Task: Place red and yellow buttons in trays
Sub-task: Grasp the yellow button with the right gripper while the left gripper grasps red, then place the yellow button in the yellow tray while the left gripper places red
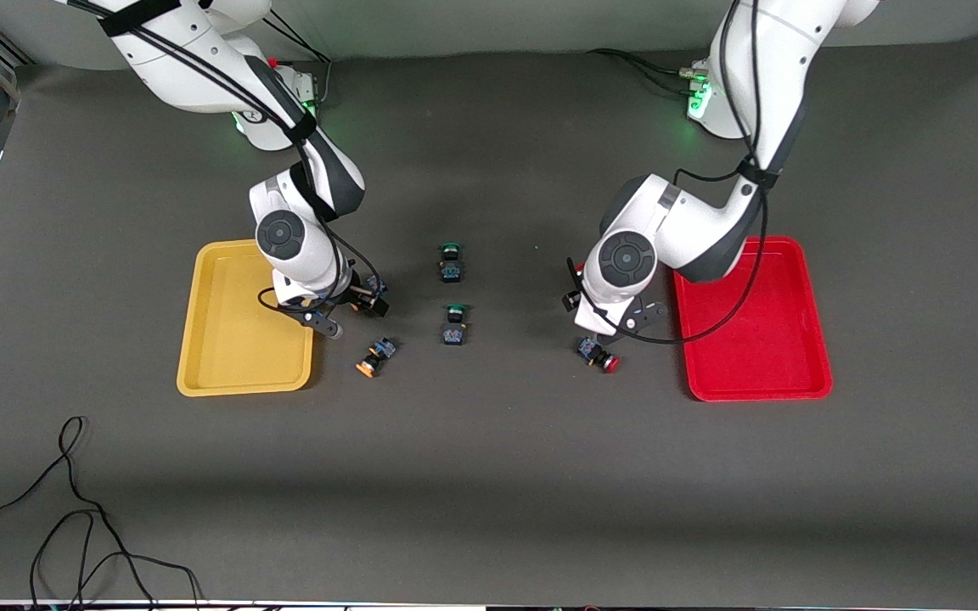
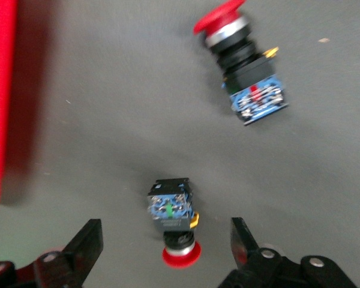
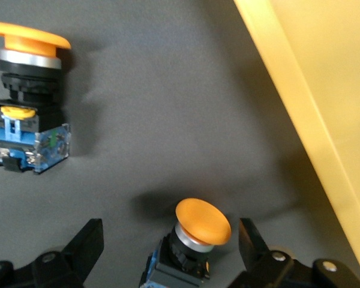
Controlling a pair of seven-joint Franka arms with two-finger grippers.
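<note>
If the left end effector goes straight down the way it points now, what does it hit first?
Most likely the red button lying on the mat between its open fingers; the left end effector hangs just above it. The second red button lies off that line. Exact height above it is unclear.

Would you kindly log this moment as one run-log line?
left gripper: open over red button | right gripper: open over yellow button | red tray, yellow tray: no buttons visible
</note>
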